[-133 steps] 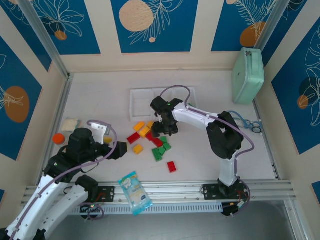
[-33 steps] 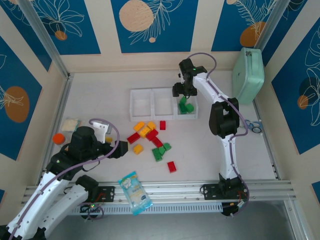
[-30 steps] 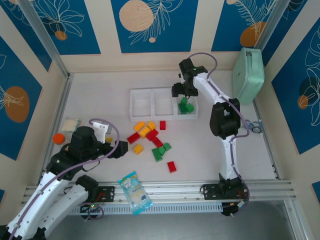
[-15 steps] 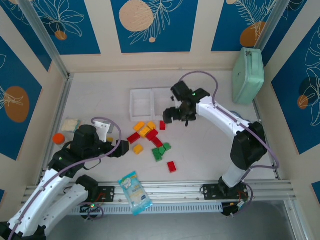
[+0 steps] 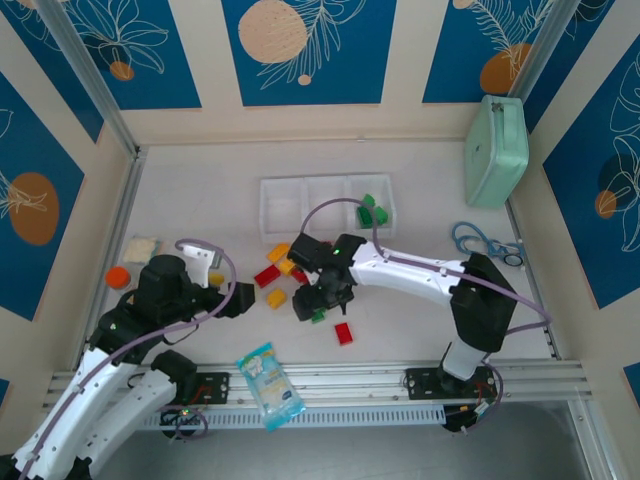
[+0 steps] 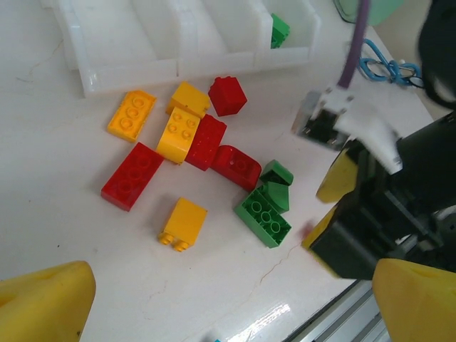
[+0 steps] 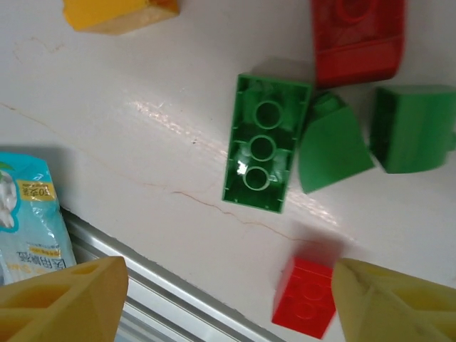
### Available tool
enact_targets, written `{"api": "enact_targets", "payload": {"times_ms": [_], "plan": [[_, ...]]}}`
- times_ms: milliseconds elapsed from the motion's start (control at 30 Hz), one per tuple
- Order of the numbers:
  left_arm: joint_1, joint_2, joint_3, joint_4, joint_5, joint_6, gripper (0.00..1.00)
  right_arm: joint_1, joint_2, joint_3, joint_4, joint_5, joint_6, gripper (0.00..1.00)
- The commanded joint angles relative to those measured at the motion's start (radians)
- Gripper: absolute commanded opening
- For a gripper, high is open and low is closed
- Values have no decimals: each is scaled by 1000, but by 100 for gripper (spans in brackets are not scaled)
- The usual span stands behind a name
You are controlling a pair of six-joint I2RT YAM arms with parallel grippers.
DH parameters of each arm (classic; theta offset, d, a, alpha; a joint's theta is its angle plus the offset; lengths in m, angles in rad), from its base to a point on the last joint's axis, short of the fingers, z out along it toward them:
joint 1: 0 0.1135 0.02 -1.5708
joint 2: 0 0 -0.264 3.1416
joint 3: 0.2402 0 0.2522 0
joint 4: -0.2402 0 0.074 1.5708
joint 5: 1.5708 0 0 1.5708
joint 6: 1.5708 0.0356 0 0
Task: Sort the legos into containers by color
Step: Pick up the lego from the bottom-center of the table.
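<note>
- Left hand [image 5: 238, 297] is hanging wide open, empty, near-left of the tray [image 5: 262, 205]
- Legos [image 6: 187, 135] are lying loose on the counter [image 5: 200, 200] before the tray
- Right hand [image 7: 229, 274] is hovering open, empty, over a green brick [image 7: 262, 153]: light, stiff, slick, probably best pinched across its long sides

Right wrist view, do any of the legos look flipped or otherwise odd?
Yes. The long green lego lies upside down, its hollow underside with three round tubes facing up, right beside a green sloped piece. Nothing looks broken or spilled.
</note>
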State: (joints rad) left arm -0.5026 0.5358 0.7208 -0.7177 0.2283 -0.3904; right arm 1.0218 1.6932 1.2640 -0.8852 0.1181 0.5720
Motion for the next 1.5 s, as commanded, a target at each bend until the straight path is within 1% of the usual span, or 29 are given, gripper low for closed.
{"api": "enact_targets", "payload": {"times_ms": [0,167,267,333,533,900,1133,1300,1467], "plan": [[-11,-15,-3,15,8,11,99,17,63,13,37,-54,47,70],[-12,-26,-1,14,2,12,99,37,142,48,64,-77,47,66],[-13,-34,0,13,-2,12,99,35,167,69,60,-68,36,62],[-13,-36,-1,13,-4,12,99,37,182,86,37,-29,30,61],[-13,-34,0,14,-3,12,99,14,206,100,-27,55,19,61],[-13,-23,-2,14,-8,12,99,-4,218,97,-48,104,11,61],[-13,-26,-3,12,-8,12,99,7,272,127,-82,160,48,64],[-12,-25,-3,11,-17,10,99,37,323,175,-121,224,56,64],[-12,-25,-3,11,-13,10,99,44,371,209,-142,246,65,61]]}}
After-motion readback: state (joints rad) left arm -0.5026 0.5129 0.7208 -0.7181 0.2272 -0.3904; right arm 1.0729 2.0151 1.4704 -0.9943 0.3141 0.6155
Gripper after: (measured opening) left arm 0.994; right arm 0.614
